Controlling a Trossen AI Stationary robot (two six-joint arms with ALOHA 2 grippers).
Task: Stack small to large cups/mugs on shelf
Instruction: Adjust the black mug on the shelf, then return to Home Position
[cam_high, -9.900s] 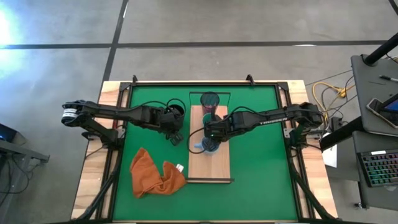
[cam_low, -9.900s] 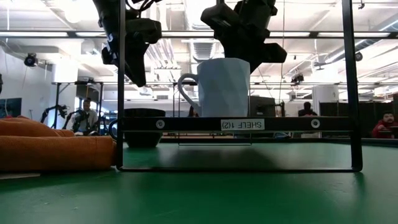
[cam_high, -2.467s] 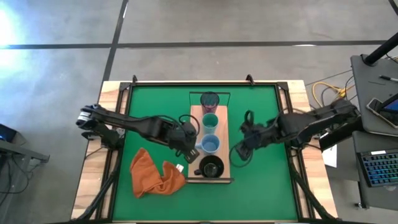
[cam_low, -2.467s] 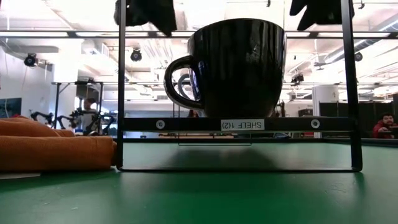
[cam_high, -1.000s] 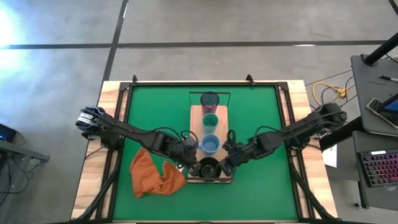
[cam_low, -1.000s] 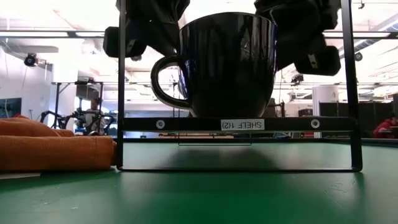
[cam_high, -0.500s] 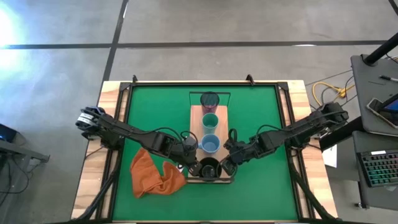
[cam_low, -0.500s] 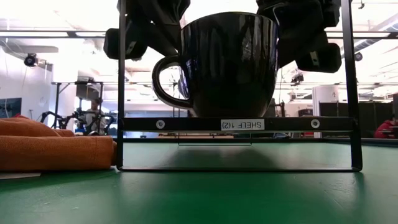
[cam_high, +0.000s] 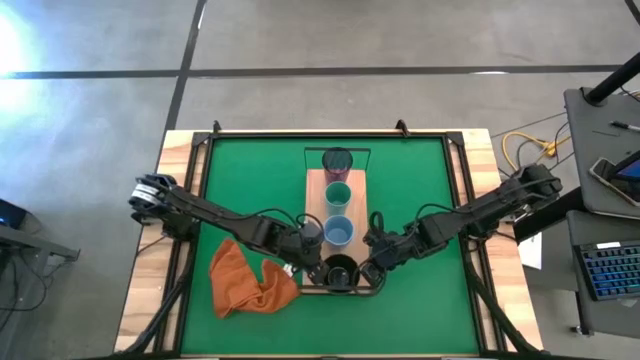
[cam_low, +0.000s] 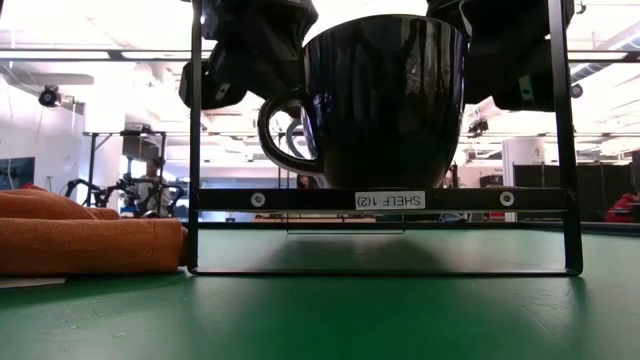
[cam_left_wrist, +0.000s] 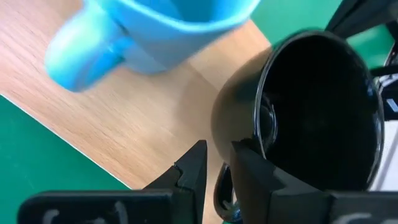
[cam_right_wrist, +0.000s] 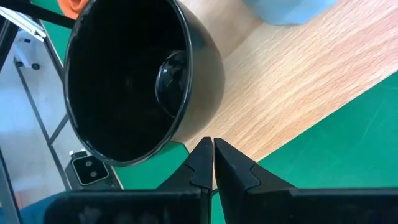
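On the light-wood shelf a dark purple cup, a teal cup, a light blue mug and a black mug stand in a row from the far end to the near end. The black mug rests by its base on the board. My left gripper is at the black mug's left side, part open around its handle. My right gripper is shut at the mug's right side. My left gripper has the black mug's handle between its two fingers, one finger lying against the mug's wall. It comes slanting down from the table's left. The mug stands upright on the shelf. My right gripper holds its shut fingertips at the mug's outer wall, on its right side, slanting down from the table's right. Whether they touch the wall I cannot tell.
An orange cloth lies crumpled on the green mat left of the shelf's near end. The shelf's black wire frame stands at its near end. People and equipment show in the room behind the table.
The black mug has slid a little toward the shelf's near end and toward the right, staying upright. Both grippers have moved toward the table's near edge, coming in to the mug's two sides.
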